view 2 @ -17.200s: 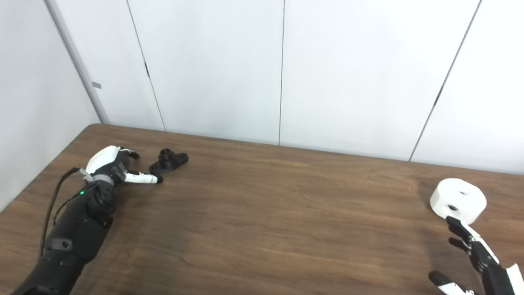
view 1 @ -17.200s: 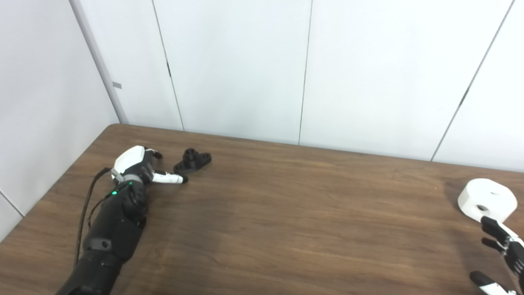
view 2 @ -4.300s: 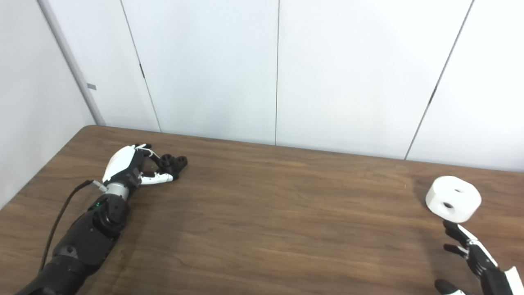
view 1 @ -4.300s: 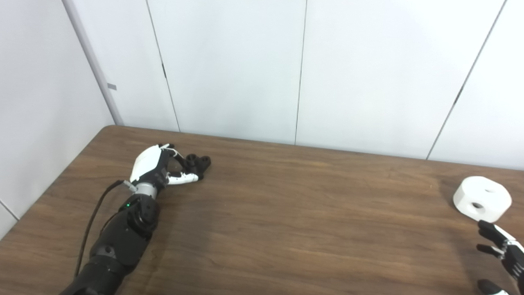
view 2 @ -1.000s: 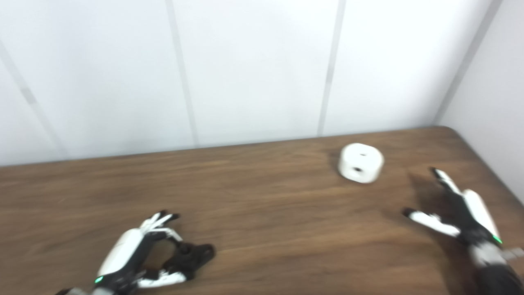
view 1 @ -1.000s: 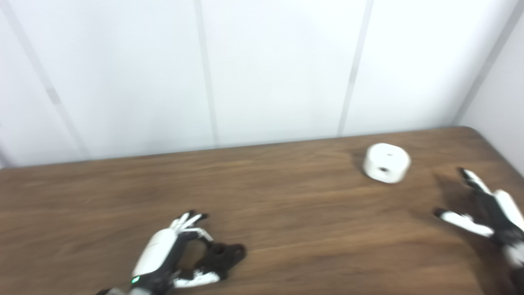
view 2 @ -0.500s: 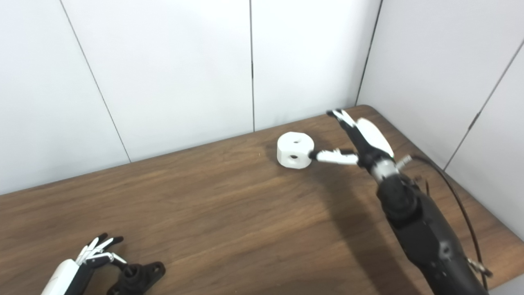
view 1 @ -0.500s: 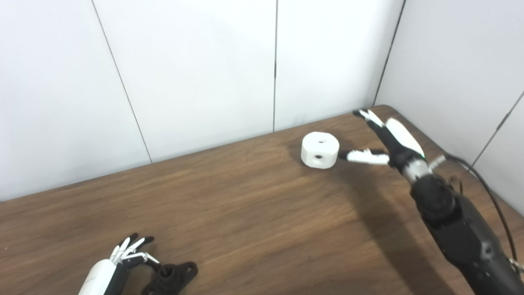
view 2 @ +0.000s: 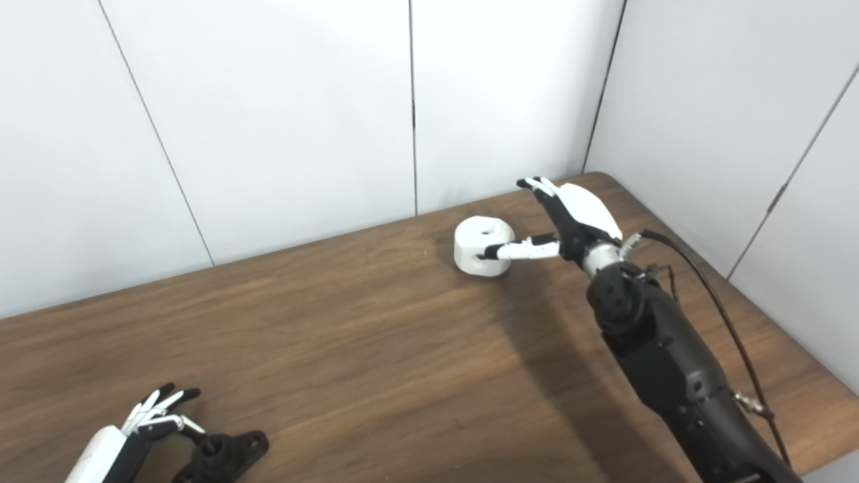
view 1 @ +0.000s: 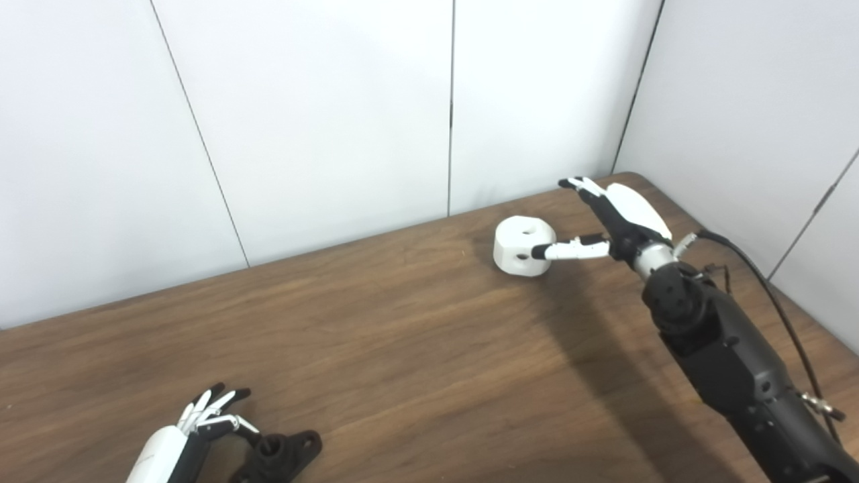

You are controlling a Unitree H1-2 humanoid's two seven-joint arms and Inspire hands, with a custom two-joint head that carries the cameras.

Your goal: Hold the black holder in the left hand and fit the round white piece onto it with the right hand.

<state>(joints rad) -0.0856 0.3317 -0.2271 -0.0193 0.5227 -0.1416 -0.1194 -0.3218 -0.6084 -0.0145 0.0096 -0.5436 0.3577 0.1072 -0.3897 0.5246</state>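
The round white piece [view 1: 525, 246] sits on the bench [view 1: 416, 349] near its far right corner, resting flat with one hole in its top face and another in its side wall. It looks like a rigid, solid plastic puck: probably light, stiff, not fragile, with smooth faces that could slip under a weak pinch. Its curved wall, with flats on it, is the natural place to take hold, thumb on one side and fingers opposite, leaving the holes free for fitting.

The right hand [view 1: 614, 218] is at the piece with its fingers [view 1: 582, 188] spread apart; the thumb tip lies against the near right wall while the rest reach past the far side, not closed on it. The piece is not yet gripped.

The black holder [view 2: 221, 457] lies on the bench at the near edge, toward the left. It appears hard and small, with a raised post and flat ears with holes; the ears seem the best grip, keeping the post clear. The left hand [view 2: 127, 439] is just beside it, fingers extended and apart; whether the thumb touches the holder I cannot tell.
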